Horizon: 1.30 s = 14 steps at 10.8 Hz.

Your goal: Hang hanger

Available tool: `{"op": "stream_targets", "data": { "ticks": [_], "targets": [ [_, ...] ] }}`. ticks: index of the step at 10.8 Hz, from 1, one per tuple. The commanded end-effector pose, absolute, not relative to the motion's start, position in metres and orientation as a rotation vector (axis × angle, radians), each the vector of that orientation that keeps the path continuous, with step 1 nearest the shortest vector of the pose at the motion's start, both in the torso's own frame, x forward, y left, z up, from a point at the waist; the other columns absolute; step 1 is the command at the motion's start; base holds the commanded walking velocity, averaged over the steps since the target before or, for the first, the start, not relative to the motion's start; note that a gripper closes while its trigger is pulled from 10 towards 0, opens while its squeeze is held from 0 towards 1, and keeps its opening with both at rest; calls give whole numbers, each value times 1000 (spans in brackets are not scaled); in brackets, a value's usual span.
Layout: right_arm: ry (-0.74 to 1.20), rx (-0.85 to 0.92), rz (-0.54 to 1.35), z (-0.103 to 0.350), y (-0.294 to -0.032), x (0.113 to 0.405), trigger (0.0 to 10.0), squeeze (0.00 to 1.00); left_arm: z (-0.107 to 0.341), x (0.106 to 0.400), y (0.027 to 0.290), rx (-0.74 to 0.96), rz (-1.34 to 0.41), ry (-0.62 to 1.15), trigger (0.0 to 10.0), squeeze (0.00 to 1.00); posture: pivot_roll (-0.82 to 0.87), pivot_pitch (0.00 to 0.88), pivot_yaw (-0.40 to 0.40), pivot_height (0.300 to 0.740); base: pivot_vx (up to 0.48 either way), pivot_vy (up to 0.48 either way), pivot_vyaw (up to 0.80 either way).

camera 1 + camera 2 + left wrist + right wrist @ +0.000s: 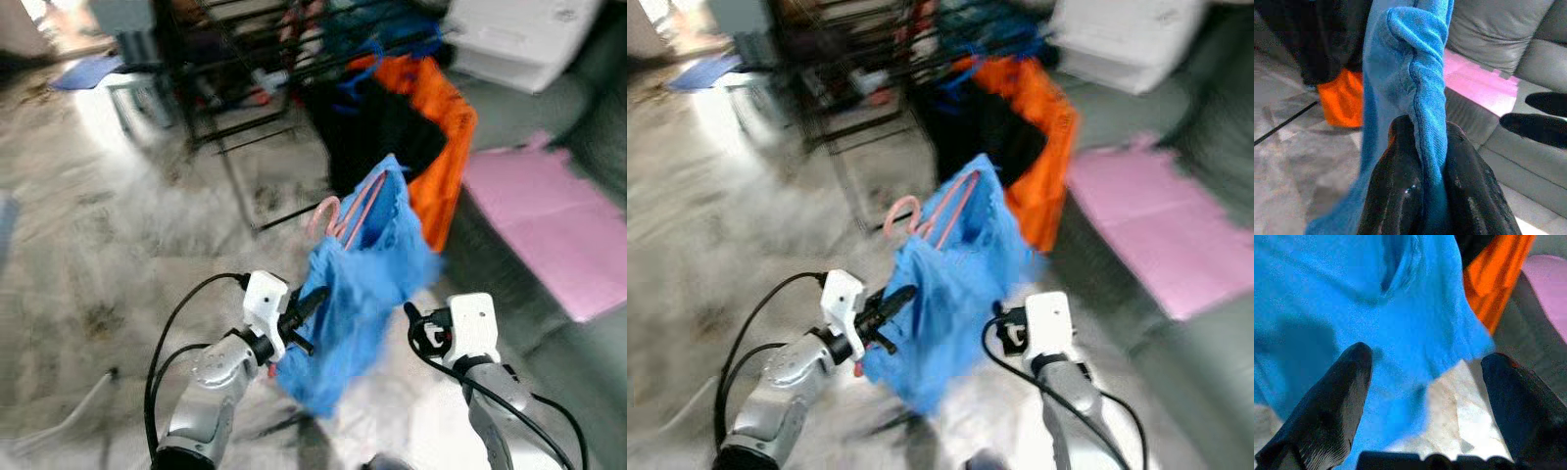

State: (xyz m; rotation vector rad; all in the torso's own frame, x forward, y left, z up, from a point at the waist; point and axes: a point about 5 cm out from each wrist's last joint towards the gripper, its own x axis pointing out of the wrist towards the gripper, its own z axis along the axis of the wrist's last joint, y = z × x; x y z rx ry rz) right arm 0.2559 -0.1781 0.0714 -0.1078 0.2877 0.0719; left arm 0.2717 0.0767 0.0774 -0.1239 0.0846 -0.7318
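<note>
Your left gripper (302, 315) is clenched on the blue cloth (367, 284), whose pink hanger (343, 215) pokes out at its top; your right gripper (1425, 382) is spread wide beside it. Keep that pinch firm, and carry the hook toward the rack (245, 59) at 12 o'clock, where the orange garment (446, 147) hangs.

Silver arms (211, 387), white wrist blocks, black cables — black fingers (1400, 196).

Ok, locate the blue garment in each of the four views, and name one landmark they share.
Left eye view: blue garment at centre, on a pink hanger, pinched by the left gripper.
Right eye view: centre, the right gripper just beside it.
Left wrist view: a fold clamped between the black fingers.
Right wrist view: upper left, beyond the open fingers.
Shared landmark: the orange garment.
</note>
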Motion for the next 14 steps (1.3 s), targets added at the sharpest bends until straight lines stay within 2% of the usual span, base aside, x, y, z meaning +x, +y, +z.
{"op": "stream_targets", "data": {
  "ticks": [1, 5, 8, 10, 11, 14],
  "targets": [
    [286, -108, 64, 73, -179, 255, 10000, 0, 83, 271, 76, -112, -741, 56, 10000, 0, -160, 108, 82, 740, 0, 0, 0],
    [286, -110, 75, 72, -176, 253, 10000, 0, 80, 270, 81, -87, -731, 65, 10000, 0, -155, 121, 81, 740, 0, 0, 0],
    [274, -179, 74, 78, -187, 258, 10000, 0, 73, 268, 105, 40, -758, 103, 10000, 0, -144, 138, 77, 740, 0, 0, 0],
    [277, -272, 74, 89, -210, 274, 10000, 0, 69, 256, 118, 202, -939, 141, 10000, 0, -138, 138, 80, 740, 0, 0, 0],
    [300, -379, 145, 90, -215, 278, 10000, 0, 70, 256, 123, 229, -973, 157, 10000, 0, -137, 136, 81, 740, 0, 0, 0],
    [339, -449, 273, 93, -222, 282, 10000, 0, 84, 254, 122, 258, -1075, 126, 10000, 0, -131, 137, 87, 740, 0, 0, 0]
  ]
}}
